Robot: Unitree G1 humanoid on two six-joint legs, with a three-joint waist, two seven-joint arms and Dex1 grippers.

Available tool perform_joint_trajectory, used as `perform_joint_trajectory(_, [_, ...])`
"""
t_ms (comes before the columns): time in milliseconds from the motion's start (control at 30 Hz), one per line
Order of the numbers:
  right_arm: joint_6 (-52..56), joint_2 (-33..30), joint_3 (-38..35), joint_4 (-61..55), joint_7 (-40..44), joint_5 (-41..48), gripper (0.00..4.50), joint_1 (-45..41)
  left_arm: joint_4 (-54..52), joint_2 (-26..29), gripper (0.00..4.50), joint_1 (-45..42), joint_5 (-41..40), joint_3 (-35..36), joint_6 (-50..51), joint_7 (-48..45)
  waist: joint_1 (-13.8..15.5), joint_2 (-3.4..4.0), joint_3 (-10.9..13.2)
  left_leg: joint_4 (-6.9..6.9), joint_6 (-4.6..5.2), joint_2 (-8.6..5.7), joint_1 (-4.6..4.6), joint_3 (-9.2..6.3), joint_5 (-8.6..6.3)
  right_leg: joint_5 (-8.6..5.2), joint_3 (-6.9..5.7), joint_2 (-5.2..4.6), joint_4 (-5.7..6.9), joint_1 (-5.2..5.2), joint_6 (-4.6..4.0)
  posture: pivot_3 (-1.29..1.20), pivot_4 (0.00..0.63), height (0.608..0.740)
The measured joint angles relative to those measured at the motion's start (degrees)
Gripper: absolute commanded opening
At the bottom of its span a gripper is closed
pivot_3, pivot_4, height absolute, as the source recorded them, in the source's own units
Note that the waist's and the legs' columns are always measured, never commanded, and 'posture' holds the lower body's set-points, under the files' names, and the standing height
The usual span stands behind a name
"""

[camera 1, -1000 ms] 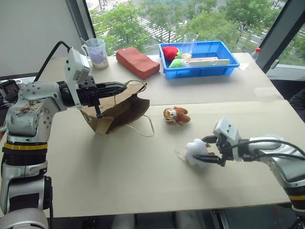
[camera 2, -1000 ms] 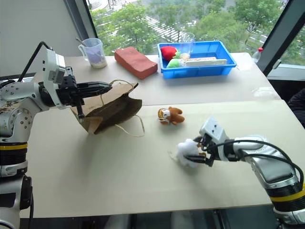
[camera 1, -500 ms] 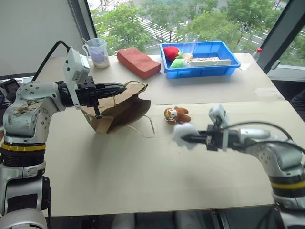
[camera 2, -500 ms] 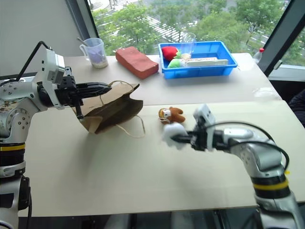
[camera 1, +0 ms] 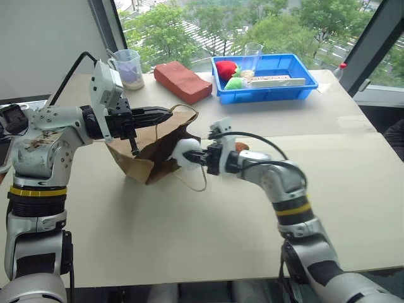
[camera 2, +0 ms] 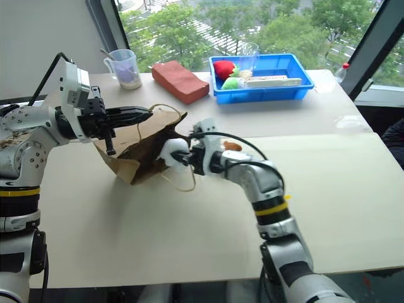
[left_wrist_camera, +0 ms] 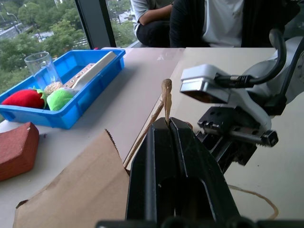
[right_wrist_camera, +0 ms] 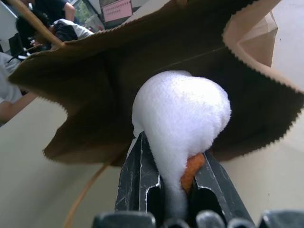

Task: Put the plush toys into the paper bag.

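— So, what is seen of the surface and the room?

— A pale beige table [camera 1: 189, 240] is set against large windows, through which green trees are seen. In the left wrist view, seated people [left_wrist_camera: 209, 21] are seen at the far side.

— What is counted on the table?

— Two plush toys, one paper bag, one blue tray [camera 1: 297, 88], one reddish-brown block [camera 1: 182, 82], one measuring cup [camera 1: 128, 68] and one clear glass [camera 1: 251, 57]. One red and one green soft item are lying in the tray.

— Where are the task's things?

— The paper bag [camera 1: 158, 151] is held up at the left of the table, its mouth turned toward the right. Its cord handle [left_wrist_camera: 166, 97] is pinched in the clenched left gripper [camera 1: 165, 113]. The white plush toy [camera 1: 187, 153] is clamped between the fingers of the right gripper [camera 1: 201, 157] and is placed right at the bag's mouth. The brown monkey toy [camera 1: 240, 147] is lying on the table just right of the bag, mostly hidden behind the right arm.
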Motion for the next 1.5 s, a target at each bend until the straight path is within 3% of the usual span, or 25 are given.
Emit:
perform_joint_trajectory(200, [-4.91,7.09,0.70,9.95,-2.38,-4.68,0.08,-4.03,-0.07,-0.14,0.00,-0.04,-0.01,-0.12,0.01,-0.12,-0.26,0.01,0.00,-0.10,-0.10,0.00,0.07,-0.02,0.06,0.00,-0.02,0.00,0.02,0.01,0.00,0.00,0.150,0.740])
perform_joint_trajectory(267, [-7.02,8.92,1.08,13.34,-2.50,-6.47,1.10,-4.22,-0.11,-0.18,0.00,-0.04,-0.03,-0.13,0.02,-0.09,-0.32,0.02,0.01,-0.11,-0.11,0.00,0.07,-0.02,0.06,0.00,-0.02,0.00,0.02,0.00,0.00,0.00,0.150,0.740])
perform_joint_trajectory(433, [-11.18,10.42,1.84,14.99,0.52,-7.04,2.90,-4.19,-0.19,-0.49,0.00,-0.04,-0.03,-0.25,0.02,-0.03,-0.34,0.03,0.02,-0.12,-0.11,0.00,0.06,-0.04,0.06,0.00,-0.02,0.00,0.03,-0.01,0.00,0.00,0.150,0.740])
perform_joint_trajectory(600, [-11.32,9.76,2.85,8.99,4.18,-6.74,4.47,-1.24,-0.25,-0.50,0.00,-0.03,-0.04,-0.29,0.02,-0.09,-0.35,0.03,0.02,-0.14,-0.10,0.00,0.08,-0.05,0.06,0.00,-0.03,0.00,0.04,-0.01,0.00,0.00,0.150,0.740])
perform_joint_trajectory(867, [-9.39,1.33,1.22,-4.12,5.96,-6.25,4.47,4.35,-0.34,-0.47,0.00,0.10,-0.32,-0.33,0.07,-0.41,-0.23,0.03,0.02,-0.12,-0.07,0.00,0.07,-0.05,0.04,0.00,-0.03,0.00,0.04,0.01,0.00,0.00,0.150,0.740])
perform_joint_trajectory(1000, [-11.11,-9.44,-0.05,-8.80,7.12,-8.76,4.47,7.67,-0.48,-0.03,0.00,0.68,-0.44,-0.24,0.09,-0.62,0.10,0.03,0.02,-0.08,-0.04,-0.01,0.01,-0.04,0.02,0.00,-0.02,-0.01,-0.05,0.03,0.00,0.00,0.150,0.740])
perform_joint_trajectory(1133, [-17.98,-21.29,0.13,-6.27,9.97,-15.33,4.47,10.90,-0.62,0.37,0.00,0.79,-0.47,-0.14,0.10,-1.02,0.12,0.02,0.02,-0.08,0.03,-0.01,0.03,0.01,-0.02,0.00,0.00,-0.01,-0.09,0.05,0.00,0.00,0.150,0.740])
perform_joint_trajectory(1367, [-24.72,-22.29,1.07,5.36,11.99,-20.38,4.47,9.91,-0.78,0.38,0.00,0.77,-0.46,-0.19,0.10,-1.14,-0.47,0.01,0.03,-0.06,0.06,0.00,0.08,0.08,-0.03,0.00,0.07,0.00,-0.06,0.05,0.00,0.00,0.150,0.740])
perform_joint_trajectory(1500, [-25.04,-19.91,1.41,7.68,13.18,-20.38,3.33,7.79,-0.79,0.38,0.00,0.68,-0.46,-0.24,0.10,-1.18,-0.25,0.01,0.03,-0.06,0.06,0.00,0.06,0.07,-0.03,0.00,0.07,0.00,-0.08,0.05,0.00,0.00,0.150,0.740])
